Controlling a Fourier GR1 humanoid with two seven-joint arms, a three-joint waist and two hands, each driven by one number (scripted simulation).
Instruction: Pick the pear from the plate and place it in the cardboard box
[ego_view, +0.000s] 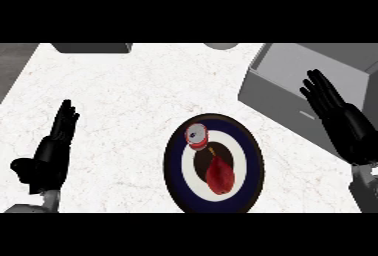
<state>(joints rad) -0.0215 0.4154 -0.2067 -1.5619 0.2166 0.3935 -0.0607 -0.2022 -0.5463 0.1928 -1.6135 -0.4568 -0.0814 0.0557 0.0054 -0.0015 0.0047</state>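
- We are seeing the pear (220, 172) lying on the plate (252, 150), stem pointing up-left toward a small red-and-white thing (197, 135).
- Our right hand (341, 122) is hovering over the box (295, 70), fingers straight, holding nothing; the pear is lying down-left of it.
- Our left hand (50, 150) is resting open at the table's (125, 100) left edge.
- We are judging the right hand nearer.

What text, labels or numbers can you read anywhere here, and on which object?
None can be read.
Small round red and white object on the plate: its pale top shows a mark, too blurred to read.
Pear, cardboard box, counter: no writing visible.
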